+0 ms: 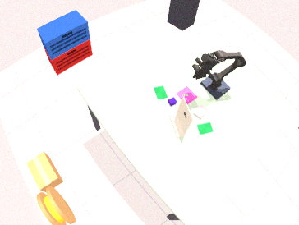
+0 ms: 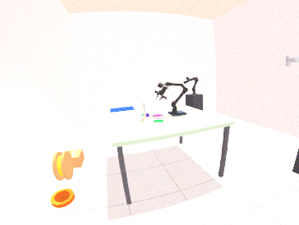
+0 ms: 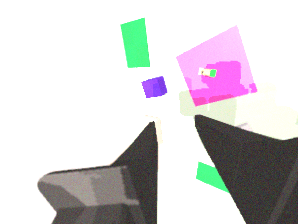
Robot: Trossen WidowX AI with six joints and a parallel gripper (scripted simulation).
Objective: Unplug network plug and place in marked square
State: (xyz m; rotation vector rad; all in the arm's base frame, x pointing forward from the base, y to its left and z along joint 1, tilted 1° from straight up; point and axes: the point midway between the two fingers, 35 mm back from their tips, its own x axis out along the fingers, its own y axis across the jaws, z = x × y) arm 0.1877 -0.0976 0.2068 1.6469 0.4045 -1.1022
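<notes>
Here — plug (image 3: 207, 73) inside pink square (image 3: 220, 60).

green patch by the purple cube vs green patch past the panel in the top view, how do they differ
The green patch near the purple cube lies at, left of the pink square; the other green patch lies right of the upright panel, farther from the cube. The two look about the same size and shape. Both are flat, same green, on the table.
</notes>
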